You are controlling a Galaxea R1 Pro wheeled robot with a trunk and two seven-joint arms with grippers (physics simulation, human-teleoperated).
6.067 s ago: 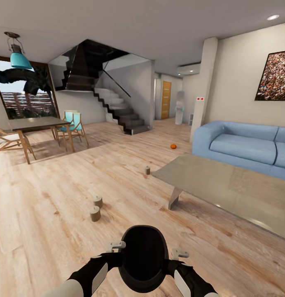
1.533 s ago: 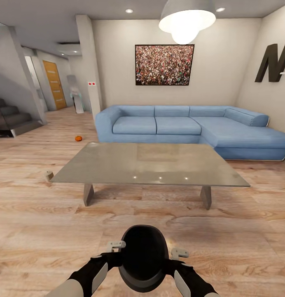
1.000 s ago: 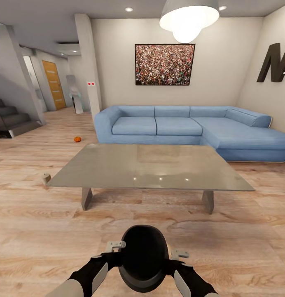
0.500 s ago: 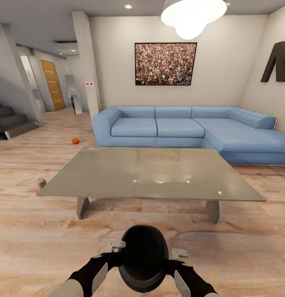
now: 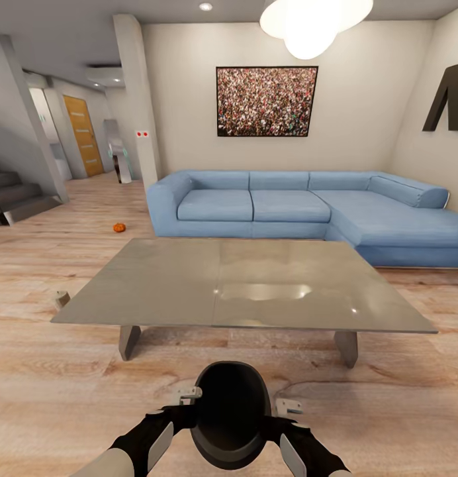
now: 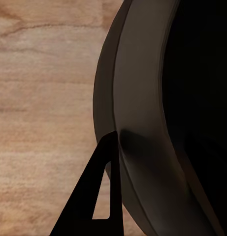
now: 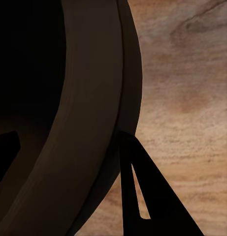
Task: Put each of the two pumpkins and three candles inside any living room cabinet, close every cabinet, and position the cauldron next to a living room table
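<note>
I hold the black cauldron [image 5: 230,414] low in front of me, over the wood floor. My left gripper [image 5: 189,412] and right gripper [image 5: 275,423] are each shut on its rim from opposite sides. In the left wrist view a dark finger [image 6: 96,196] lies against the cauldron's outer wall [image 6: 143,123]. In the right wrist view a finger [image 7: 143,196] presses the wall [image 7: 83,123] the same way. The glass-topped table [image 5: 242,285] stands just ahead. One orange pumpkin [image 5: 119,227] lies on the floor at the far left. A candle [image 5: 61,299] stands by the table's left corner. The cabinet is out of view.
A blue corner sofa [image 5: 302,209] runs behind the table and along the right wall. A pillar [image 5: 135,99] and a hallway with an orange door [image 5: 85,136] are at the left, with stairs [image 5: 10,195] beyond. A strip of wood floor [image 5: 361,411] separates me from the table.
The whole view has swung right from the dining area to face the table, then closed in on it. Both grippers keep their hold on the cauldron.
</note>
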